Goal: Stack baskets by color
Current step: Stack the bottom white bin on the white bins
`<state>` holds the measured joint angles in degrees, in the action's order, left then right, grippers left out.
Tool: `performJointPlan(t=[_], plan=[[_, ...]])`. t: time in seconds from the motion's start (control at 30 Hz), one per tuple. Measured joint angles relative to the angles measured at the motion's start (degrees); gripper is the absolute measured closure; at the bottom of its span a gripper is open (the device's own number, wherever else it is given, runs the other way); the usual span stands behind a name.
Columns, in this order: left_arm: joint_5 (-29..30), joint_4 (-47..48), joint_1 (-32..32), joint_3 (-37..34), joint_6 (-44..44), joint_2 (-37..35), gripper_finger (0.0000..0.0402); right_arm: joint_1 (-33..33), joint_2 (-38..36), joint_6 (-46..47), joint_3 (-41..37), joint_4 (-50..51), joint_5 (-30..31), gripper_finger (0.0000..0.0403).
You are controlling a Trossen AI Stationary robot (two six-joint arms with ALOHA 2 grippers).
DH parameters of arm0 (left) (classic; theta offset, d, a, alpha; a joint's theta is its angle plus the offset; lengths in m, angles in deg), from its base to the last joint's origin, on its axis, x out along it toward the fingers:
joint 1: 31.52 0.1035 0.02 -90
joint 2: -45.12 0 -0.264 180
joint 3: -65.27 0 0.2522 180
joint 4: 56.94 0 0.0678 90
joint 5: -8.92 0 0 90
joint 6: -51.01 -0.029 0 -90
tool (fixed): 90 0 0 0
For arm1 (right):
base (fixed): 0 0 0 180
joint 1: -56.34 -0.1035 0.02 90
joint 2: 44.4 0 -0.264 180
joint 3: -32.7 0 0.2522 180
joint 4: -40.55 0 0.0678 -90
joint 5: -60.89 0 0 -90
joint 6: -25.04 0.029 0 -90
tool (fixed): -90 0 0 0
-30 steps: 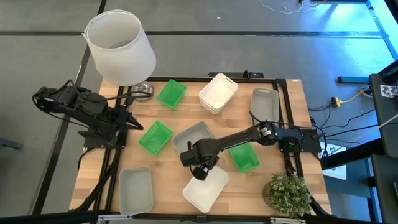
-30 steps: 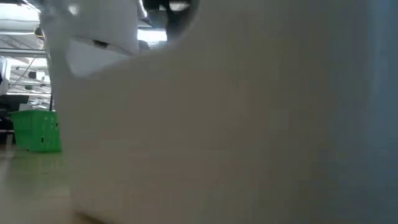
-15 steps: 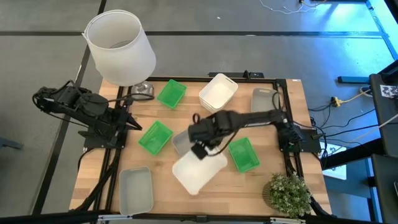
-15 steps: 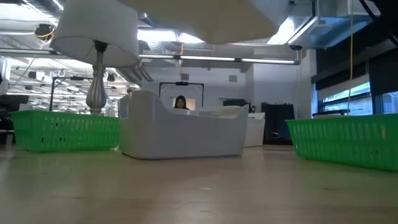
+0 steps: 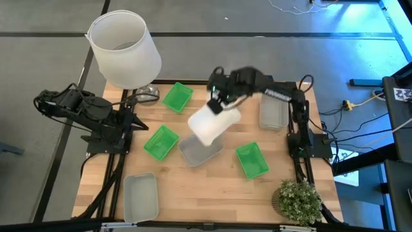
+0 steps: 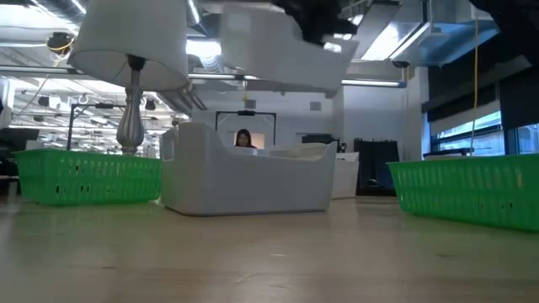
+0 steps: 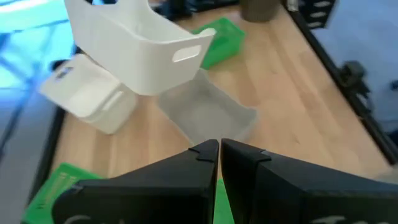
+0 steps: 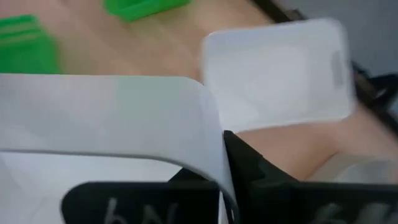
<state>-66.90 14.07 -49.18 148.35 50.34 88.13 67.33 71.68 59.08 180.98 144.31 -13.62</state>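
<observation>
My right gripper point(image 5: 221, 103) is shut on a white basket point(image 5: 209, 125) and holds it in the air above the table's far middle. A second white basket point(image 8: 280, 68) sits on the table just beyond it, mostly hidden under the arm in the high view. Three green baskets point(image 5: 177, 96) point(image 5: 161, 140) point(image 5: 252, 160) and three grey baskets point(image 5: 201, 149) point(image 5: 273, 109) point(image 5: 140, 196) rest flat on the wood. My left gripper point(image 5: 135, 122) waits shut at the table's left side. My right gripper holds the white basket by the rim of its far end wall point(image 8: 208, 118), one finger inside the basket and one outside. The fingers come from above, slanting down. The basket hangs tilted below them, clear of the table point(image 6: 278, 50).
A big white lampshade point(image 5: 125, 48) on a metal stand rises at the far left corner. A small potted plant point(image 5: 297, 201) stands at the near right corner. Bare wood lies in the near middle point(image 5: 199, 193).
My right gripper has risen and swung from the near middle of the table toward the far edge, carrying the white basket with it. The basket has left the wood, passed over the middle grey basket, and turned about while it hangs tilted.
</observation>
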Motion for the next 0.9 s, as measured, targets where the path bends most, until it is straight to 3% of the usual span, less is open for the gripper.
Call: performJointPlan(t=[0.2,0.47,0.67,0.9], plan=[[7.87,-2.24,0.01,0.0,0.11,0.17,0.039,12.31,-0.05,-14.91,-0.02,-0.1,-0.39,0.0403],[16.31,-4.56,0.01,0.0,1.01,1.05,0.039,25.74,0.5,-26.69,-0.47,-5.23,-0.36,0.0403],[20.09,-4.48,0.01,0.02,3.66,1.81,0.039,30.38,1.68,-31.03,-2.87,-6.48,-2.25,0.0403],[21.65,-4.41,0.12,0.02,5.17,2.77,0.039,31.4,2.8,-34.93,-9.01,-11.22,-6.08,0.0403]])
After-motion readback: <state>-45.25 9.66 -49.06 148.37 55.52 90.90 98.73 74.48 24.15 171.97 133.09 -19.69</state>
